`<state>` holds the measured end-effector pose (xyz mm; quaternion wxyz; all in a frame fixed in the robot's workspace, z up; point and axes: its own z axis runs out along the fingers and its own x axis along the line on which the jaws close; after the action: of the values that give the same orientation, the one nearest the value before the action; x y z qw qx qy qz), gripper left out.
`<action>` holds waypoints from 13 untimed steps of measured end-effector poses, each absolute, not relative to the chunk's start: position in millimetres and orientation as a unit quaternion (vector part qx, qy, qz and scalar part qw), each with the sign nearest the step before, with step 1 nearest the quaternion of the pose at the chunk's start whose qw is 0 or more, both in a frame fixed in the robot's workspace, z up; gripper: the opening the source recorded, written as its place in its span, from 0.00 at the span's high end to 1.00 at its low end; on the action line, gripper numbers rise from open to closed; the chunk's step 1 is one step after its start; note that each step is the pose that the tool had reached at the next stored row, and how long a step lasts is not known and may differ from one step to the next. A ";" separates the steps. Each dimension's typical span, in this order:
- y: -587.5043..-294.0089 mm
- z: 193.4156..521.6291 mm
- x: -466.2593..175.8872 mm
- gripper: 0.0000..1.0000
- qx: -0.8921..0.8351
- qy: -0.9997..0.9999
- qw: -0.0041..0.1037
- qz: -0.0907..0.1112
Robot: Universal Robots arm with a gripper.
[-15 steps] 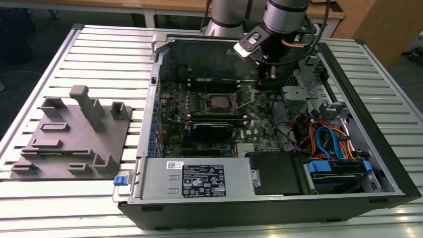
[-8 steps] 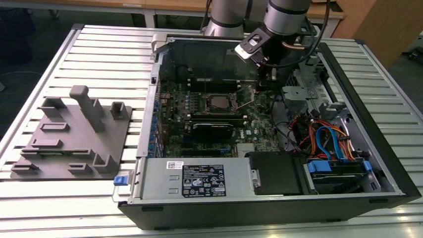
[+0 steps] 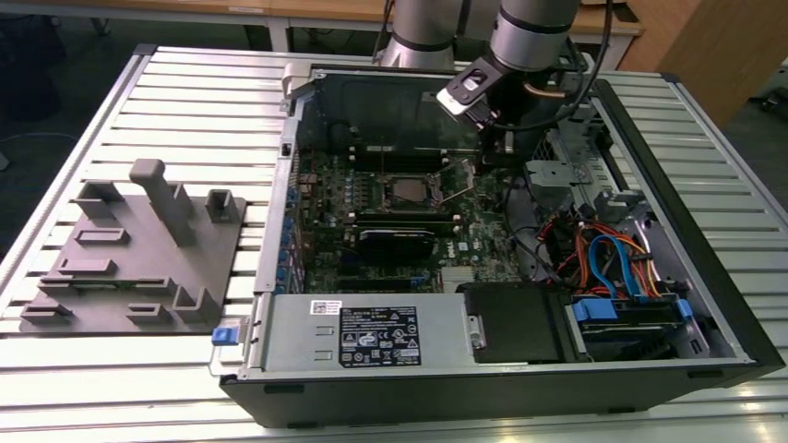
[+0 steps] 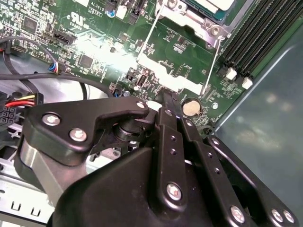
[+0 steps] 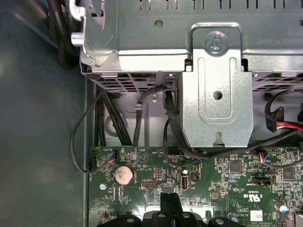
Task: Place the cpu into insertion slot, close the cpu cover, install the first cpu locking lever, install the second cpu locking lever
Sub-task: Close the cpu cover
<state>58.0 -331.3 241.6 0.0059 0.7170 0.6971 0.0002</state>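
— so, where is the cpu (image 4: 209,4) to be found?
— it is seen seated in the socket (image 3: 386,191) on the motherboard (image 4: 47,12). whether the cpu cover (image 4: 188,17) is fully down around its pale face cannot be told.

— and the gripper (image 4: 165,97)?
— it is held low over the board, near the socket's corner and just beside a coin cell (image 4: 191,109). its jaws are brought together, and nothing is seen between them.

— how is the chip judged to handle?
— as light and stiff, but fragile on its underside. the smooth metal face is likely slippery, so a hold on two opposite edges would be favoured and the face left alone.

— and the rest?
— the cover is judged thin and easily bent, best pressed on its frame. the two wire levers are judged springy, best taken near the free ends.
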 end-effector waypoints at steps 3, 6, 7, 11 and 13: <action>-331.2 239.1 57.7 0.90 0.717 0.697 0.006 0.000; -331.2 237.3 55.2 0.90 0.717 0.697 0.006 0.000; -331.1 236.9 54.1 0.90 0.717 0.697 0.006 0.000; -331.2 236.6 53.4 0.90 0.717 0.697 0.006 0.000; -331.1 236.6 53.4 0.90 0.717 0.697 0.006 0.000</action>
<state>53.4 -331.1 236.6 0.0060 0.7170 0.6971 0.0003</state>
